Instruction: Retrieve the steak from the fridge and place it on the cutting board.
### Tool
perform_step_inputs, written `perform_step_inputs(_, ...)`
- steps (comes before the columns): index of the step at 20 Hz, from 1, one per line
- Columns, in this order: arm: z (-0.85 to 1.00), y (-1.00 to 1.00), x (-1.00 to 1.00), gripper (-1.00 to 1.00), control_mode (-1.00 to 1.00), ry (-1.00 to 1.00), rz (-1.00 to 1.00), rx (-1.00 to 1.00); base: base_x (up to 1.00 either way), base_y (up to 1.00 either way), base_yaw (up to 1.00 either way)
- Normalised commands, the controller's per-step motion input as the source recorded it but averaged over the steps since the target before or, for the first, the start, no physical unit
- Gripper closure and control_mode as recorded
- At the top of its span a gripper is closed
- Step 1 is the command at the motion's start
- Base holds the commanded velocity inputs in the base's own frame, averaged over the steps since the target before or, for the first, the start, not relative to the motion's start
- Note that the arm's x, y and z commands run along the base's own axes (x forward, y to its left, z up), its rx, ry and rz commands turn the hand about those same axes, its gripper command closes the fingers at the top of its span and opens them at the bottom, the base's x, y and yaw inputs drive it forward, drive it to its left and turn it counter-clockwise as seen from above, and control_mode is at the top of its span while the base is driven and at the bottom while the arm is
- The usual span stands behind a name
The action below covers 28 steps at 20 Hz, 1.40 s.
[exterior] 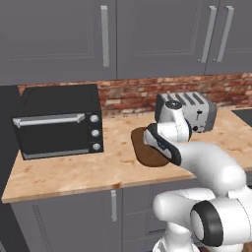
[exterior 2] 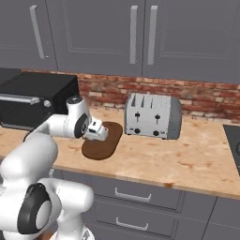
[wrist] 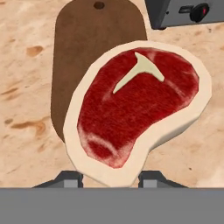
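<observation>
Above the cutting board [wrist: 87, 48], gripper [wrist: 111, 177] clamped on red steak [wrist: 135, 105], pale fat rim, T-shaped bone.

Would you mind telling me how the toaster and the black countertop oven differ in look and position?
The toaster is silver with slots on top, while the oven is black with a glass door and a bar handle. The toaster carries small dark controls on its side; the oven has three round knobs down its right side. The toaster stands right of the cutting board, the oven left of it. Both sit on the wooden counter against the brick wall.
</observation>
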Motion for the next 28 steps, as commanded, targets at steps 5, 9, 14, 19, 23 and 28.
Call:
perform_step_inputs(5, -0.52, 0.0, 0.08, 1.0, -1.0, 0.0, 0.0, 0.0, 0.0, 0.0, 0.0)
perform_step_inputs(9, -0.31, 0.0, 0.15, 1.0, -1.0, 0.0, 0.0, 0.0, 0.0, 0.0, 0.0)
perform_step_inputs(14, -0.22, 0.0, 0.34, 1.0, -1.0, 0.01, 0.0, 0.0, 0.0, 0.0, 0.0)
perform_step_inputs(19, -0.08, 0.0, 0.41, 1.0, -1.0, 0.06, 0.0, 0.0, 0.0, 0.0, 0.0)
perform_step_inputs(23, -0.05, 0.0, 0.38, 1.0, -1.0, 0.08, 0.0, 0.0, 0.0, 0.0, 0.0)
perform_step_inputs(28, -0.04, 0.0, 0.35, 1.0, -1.0, 0.04, 0.0, 0.0, 0.0, 0.0, 0.0)
